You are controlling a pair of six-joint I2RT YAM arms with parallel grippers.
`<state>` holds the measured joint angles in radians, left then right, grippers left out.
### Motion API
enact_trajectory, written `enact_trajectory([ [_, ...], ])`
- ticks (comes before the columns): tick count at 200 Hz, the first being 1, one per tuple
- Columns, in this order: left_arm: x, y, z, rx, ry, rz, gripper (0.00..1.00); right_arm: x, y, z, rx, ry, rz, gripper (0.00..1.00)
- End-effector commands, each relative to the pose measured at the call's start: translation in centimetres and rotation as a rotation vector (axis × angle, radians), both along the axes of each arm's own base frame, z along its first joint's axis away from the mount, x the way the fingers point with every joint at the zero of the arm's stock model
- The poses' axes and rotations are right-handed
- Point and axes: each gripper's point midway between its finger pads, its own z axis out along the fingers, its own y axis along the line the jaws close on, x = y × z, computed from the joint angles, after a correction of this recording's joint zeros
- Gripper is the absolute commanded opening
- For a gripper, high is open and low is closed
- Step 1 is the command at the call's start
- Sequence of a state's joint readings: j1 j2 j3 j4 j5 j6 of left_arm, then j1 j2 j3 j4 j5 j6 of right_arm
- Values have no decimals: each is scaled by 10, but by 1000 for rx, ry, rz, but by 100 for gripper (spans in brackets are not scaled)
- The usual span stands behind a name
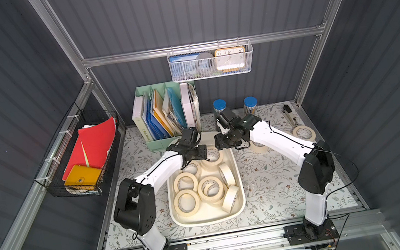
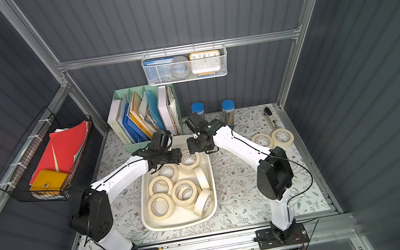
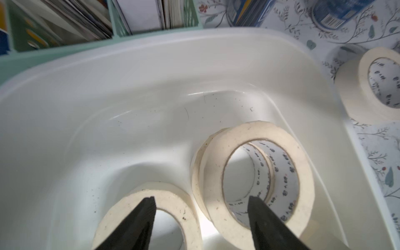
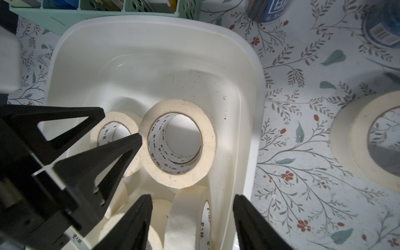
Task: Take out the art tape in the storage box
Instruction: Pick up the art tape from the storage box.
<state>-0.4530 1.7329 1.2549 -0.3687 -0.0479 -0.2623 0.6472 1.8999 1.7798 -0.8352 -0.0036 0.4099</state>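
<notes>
In both top views the storage box (image 1: 208, 220) is seen at the lower centre of the frame on the floral surface (image 1: 268, 187). Most of the art tape (image 1: 187, 203) lies in it, and three rolls (image 2: 282, 137) are already set out at the right of the box; both arms are bent over the box's far end. In the left wrist view the left pincer (image 3: 201, 205) is shown spread and empty, its tips just above a flat roll (image 3: 173, 197) at the lower centre, with a stacked pair (image 3: 255, 133) beside it. In the right wrist view the right pincer (image 4: 192, 201) is likewise spread with nothing held, above an edge-standing roll (image 4: 186, 207). For a good pick, one finger is best lowered through a roll's core and the other outside its wall. The ring should then be squeezed squarely and the neighbouring arm kept clear.
</notes>
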Motion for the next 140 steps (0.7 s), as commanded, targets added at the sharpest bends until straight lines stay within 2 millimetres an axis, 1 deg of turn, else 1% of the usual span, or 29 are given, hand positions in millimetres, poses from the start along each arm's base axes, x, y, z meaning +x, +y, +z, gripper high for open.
enact_trajectory([
  [1, -3, -13, -18, -40, 35, -39, 71, -7, -8, 1, -18, 7, -14, 66],
  [6, -6, -16, -26, -50, 61, -53, 70, -7, -9, -1, -17, 9, -17, 65],
  [14, -4, -16, -35, -39, 75, -48, 66, -9, -9, -2, -18, 16, -15, 65],
  [34, 0, -16, -42, -34, 75, -43, 54, -11, -10, -4, -21, 21, -14, 65],
  [58, 4, -13, -32, -27, 43, -26, 31, -13, -10, -5, -16, 29, -9, 65],
  [76, 6, -11, -18, -19, 19, -18, 22, -13, -6, -6, -7, 31, 0, 65],
  [104, 6, -8, 8, -16, -14, -15, 20, -12, 5, -7, 1, 35, 17, 65],
  [121, 5, -8, 28, -30, -46, -14, 20, -9, 11, -9, 6, 38, 24, 65],
  [140, 1, -9, 45, -39, -73, -13, 20, -6, 18, -10, 17, 40, 31, 65],
])
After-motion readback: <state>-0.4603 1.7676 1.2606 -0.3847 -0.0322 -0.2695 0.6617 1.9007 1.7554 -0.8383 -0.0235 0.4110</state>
